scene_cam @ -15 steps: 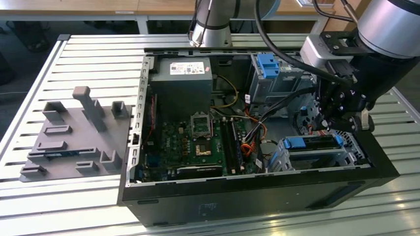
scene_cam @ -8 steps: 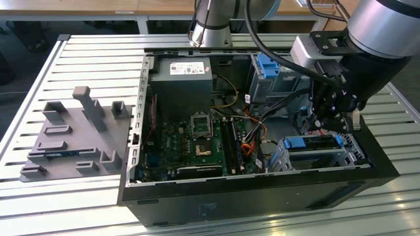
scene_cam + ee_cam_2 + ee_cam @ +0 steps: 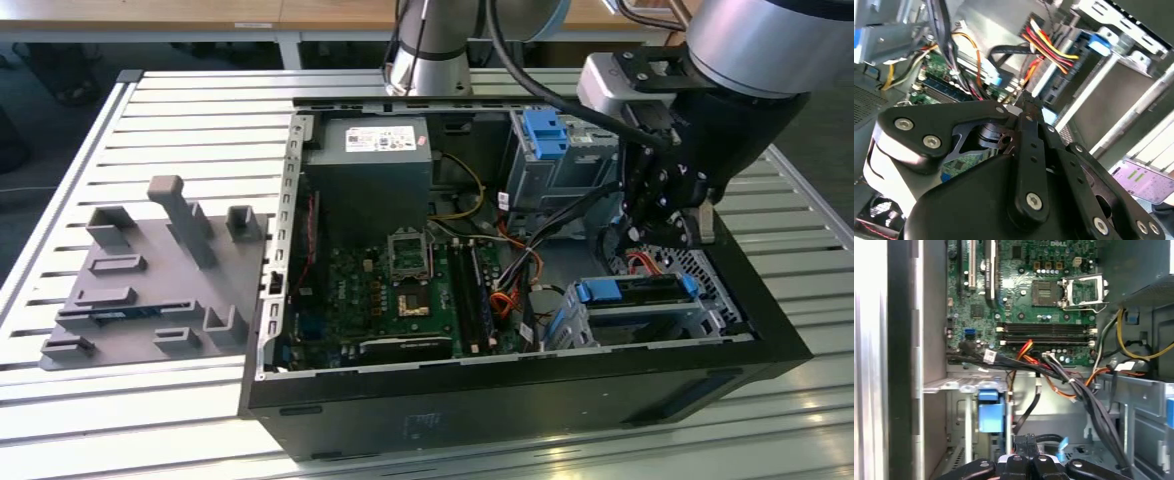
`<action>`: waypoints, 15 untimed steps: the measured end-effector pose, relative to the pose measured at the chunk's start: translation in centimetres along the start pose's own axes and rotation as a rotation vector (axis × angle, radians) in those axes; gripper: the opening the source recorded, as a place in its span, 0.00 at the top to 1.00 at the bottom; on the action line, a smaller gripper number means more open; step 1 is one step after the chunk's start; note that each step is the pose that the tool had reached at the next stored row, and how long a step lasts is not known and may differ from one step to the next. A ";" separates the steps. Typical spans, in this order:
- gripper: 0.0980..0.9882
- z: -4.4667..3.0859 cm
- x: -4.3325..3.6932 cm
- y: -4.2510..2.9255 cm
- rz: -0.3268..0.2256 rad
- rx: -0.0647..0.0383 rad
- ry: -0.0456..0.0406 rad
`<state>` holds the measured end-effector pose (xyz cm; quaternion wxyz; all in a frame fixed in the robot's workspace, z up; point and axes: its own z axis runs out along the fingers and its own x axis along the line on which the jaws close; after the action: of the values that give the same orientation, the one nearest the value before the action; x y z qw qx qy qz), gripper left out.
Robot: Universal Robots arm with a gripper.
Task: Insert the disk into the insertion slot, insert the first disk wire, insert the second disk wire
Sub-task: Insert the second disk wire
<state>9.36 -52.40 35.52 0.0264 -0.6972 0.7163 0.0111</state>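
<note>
A white slatted metal desk [image 3: 160, 110] carries the open black computer case [image 3: 534, 400]. I see the blue-framed disk [image 3: 638, 291] seated in the perforated sheet-metal insertion slot [image 3: 714, 285] at the case's near corner. My end effector [image 3: 1026, 440] hangs above, fingers pressed together, empty.

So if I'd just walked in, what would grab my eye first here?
Probably the open computer case lying on the slatted table, its green motherboard exposed. Next, the robot's gripper reaching down inside at the exterior view's right, just above the blue-framed disk sitting in the insertion slot.
</note>
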 end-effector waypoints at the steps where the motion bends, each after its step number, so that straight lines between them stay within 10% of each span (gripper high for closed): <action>1: 0.99 0.02 -0.31 0.05 0.000 0.000 -0.0001; 15: 0.99 -0.32 -1.88 0.43 0.000 0.000 0.0004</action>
<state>8.98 -50.53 35.93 0.0263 -0.6972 0.7163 0.0109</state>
